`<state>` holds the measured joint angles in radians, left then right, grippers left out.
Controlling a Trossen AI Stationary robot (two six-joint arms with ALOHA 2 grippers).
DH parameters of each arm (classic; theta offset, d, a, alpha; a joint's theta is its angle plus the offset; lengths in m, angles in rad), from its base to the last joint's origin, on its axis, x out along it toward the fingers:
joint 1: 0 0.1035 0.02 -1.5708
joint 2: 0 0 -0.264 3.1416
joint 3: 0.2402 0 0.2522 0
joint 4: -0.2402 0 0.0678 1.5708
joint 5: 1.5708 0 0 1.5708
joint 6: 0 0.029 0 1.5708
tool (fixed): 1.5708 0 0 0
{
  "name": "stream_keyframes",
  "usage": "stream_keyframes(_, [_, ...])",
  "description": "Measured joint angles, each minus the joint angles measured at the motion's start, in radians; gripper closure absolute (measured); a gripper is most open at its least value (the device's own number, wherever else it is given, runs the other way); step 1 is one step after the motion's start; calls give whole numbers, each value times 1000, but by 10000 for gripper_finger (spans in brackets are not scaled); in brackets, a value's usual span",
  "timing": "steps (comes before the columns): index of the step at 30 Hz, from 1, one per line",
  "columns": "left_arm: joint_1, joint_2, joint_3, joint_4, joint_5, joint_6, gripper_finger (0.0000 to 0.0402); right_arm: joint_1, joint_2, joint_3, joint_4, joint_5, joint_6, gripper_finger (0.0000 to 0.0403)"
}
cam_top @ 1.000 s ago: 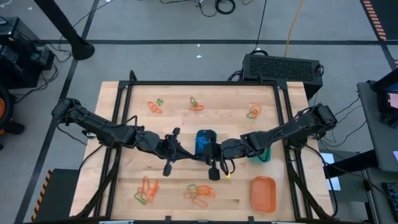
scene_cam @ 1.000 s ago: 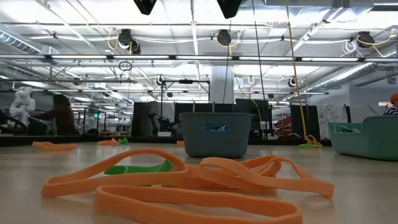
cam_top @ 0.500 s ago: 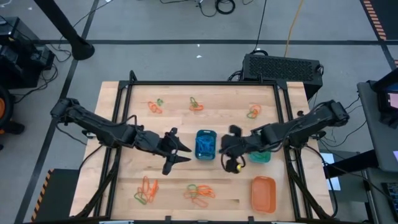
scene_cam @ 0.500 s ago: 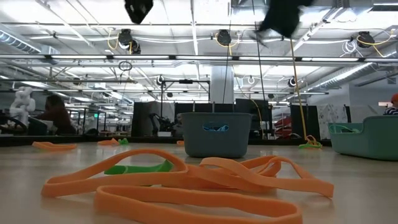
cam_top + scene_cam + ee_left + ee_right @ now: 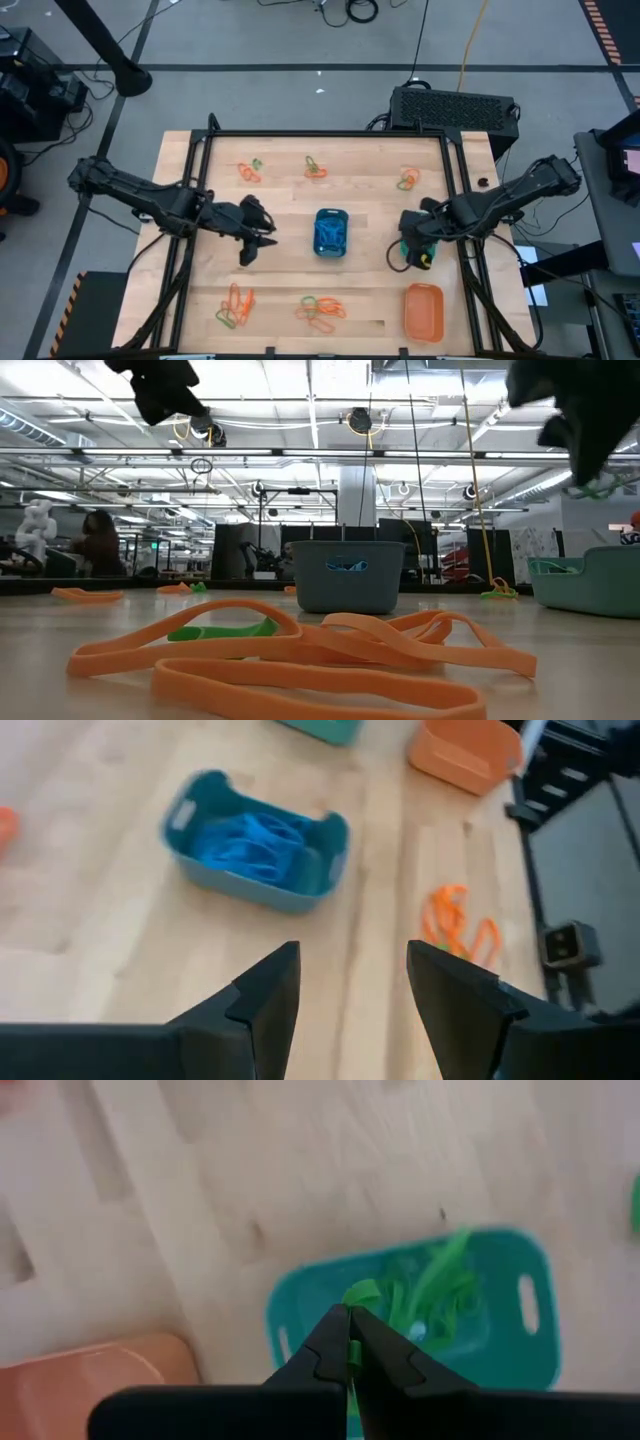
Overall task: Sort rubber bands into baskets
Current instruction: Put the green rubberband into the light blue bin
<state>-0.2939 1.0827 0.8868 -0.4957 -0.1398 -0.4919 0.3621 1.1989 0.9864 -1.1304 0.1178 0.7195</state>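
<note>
Your right gripper (image 5: 349,1342) was pinched shut on a green band (image 5: 361,1294) above the teal basket (image 5: 500,1350); releasing off-centre risked missing, while your left gripper (image 5: 350,982) gaped empty.

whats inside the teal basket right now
The teal basket holds a loose heap of green rubber bands. The right end effector, shut on a green band, hangs above it and covers part of its inside.
</note>
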Motion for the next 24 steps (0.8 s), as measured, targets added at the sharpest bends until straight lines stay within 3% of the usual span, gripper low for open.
stream_keyframes(6, [3,-101,-26,-6,-117,23,210,-33,-94,-171,75,-13,80,403])
stream_keyframes(9, [31,-116,-26,-6,-122,58,210,-73,-98,-234,108,-13,81,403])
stream_keyframes(16, [148,-117,-26,-7,-5,166,210,-148,-88,-267,133,-12,81,396])
stream_keyframes(19, [203,-122,-26,-10,23,231,210,-168,-88,-267,131,-19,90,384])
stream_keyframes(24, [295,-123,-27,-13,160,319,210,-191,-88,-267,128,-46,111,352])
